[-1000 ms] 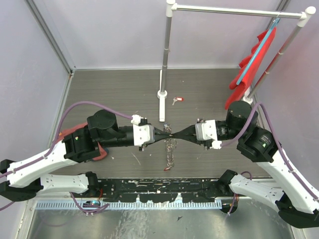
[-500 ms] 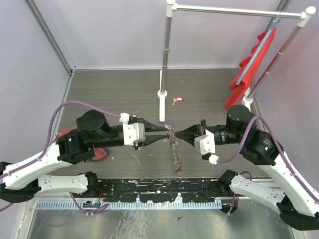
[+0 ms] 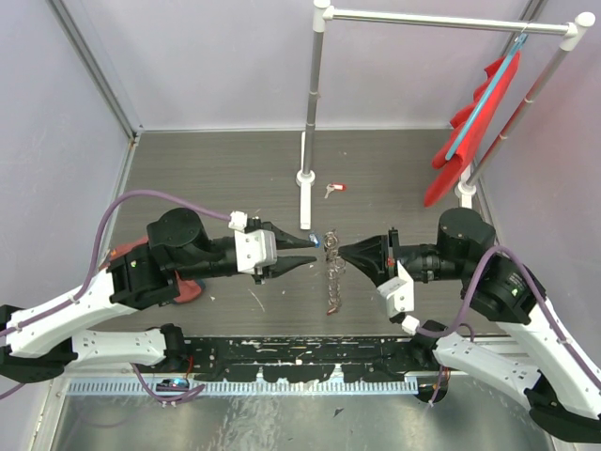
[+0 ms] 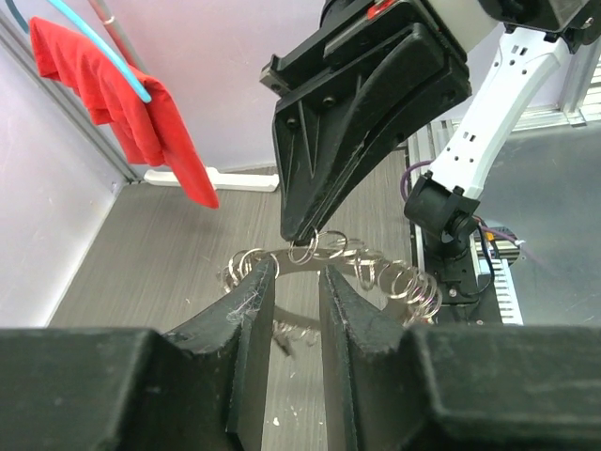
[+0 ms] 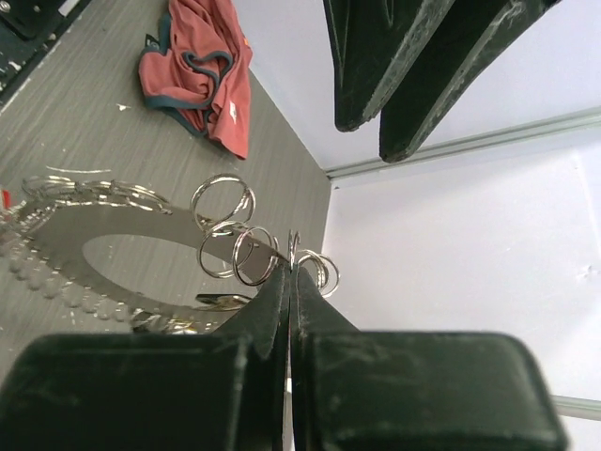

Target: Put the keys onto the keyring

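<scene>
The keyring (image 3: 331, 278), a large silvery loop with many small wire rings, hangs from my right gripper (image 3: 343, 252), which is shut on its upper edge. In the right wrist view the shut jaws (image 5: 291, 268) pinch the keyring (image 5: 113, 235) where the small rings cluster. My left gripper (image 3: 315, 251) is open just left of the ring and holds nothing. In the left wrist view its tips (image 4: 296, 272) straddle the keyring (image 4: 376, 268) without gripping it. One small key with a red head (image 3: 335, 189) lies on the table behind. The other keys are not clearly visible.
A white rack post and its base (image 3: 305, 178) stand just behind the grippers. A red cloth (image 3: 479, 113) hangs on the rack at the right. A red and teal cloth (image 3: 192, 291) lies under my left arm. A black strip (image 3: 300, 352) runs along the near edge.
My left gripper has opened and let go of the keyring. My right gripper has drawn back to the right, carrying the ring with it, and the two tips are now apart.
</scene>
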`<state>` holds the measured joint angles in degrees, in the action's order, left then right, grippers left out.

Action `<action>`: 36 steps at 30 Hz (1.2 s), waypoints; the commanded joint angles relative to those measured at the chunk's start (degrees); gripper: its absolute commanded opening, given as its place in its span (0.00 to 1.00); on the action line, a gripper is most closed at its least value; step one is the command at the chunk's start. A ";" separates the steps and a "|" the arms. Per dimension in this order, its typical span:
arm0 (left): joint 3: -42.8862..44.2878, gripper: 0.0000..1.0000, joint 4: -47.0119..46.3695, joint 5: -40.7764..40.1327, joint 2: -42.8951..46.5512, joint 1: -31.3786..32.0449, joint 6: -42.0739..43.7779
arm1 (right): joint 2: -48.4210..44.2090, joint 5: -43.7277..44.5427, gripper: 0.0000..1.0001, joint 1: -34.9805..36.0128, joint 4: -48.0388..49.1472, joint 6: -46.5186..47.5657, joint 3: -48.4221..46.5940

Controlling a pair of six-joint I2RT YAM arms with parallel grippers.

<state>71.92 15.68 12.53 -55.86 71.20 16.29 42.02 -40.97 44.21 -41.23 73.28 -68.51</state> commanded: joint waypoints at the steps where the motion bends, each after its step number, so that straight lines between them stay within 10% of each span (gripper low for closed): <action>1: -0.62 0.33 0.41 -1.16 0.35 0.12 -0.95 | -2.20 0.24 0.01 0.21 3.68 6.46 -0.48; 22: -1.14 0.41 2.15 -5.84 -7.42 -10.91 -13.75 | -2.85 8.55 0.01 0.24 -14.64 5.02 -5.66; 36: 7.51 0.45 14.41 -15.29 -35.23 -17.08 -23.52 | -3.24 14.72 0.01 0.20 -23.67 -7.34 -7.18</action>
<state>74.30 23.79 1.69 -84.79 54.22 -4.25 39.57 -27.81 44.21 -66.26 70.65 -73.47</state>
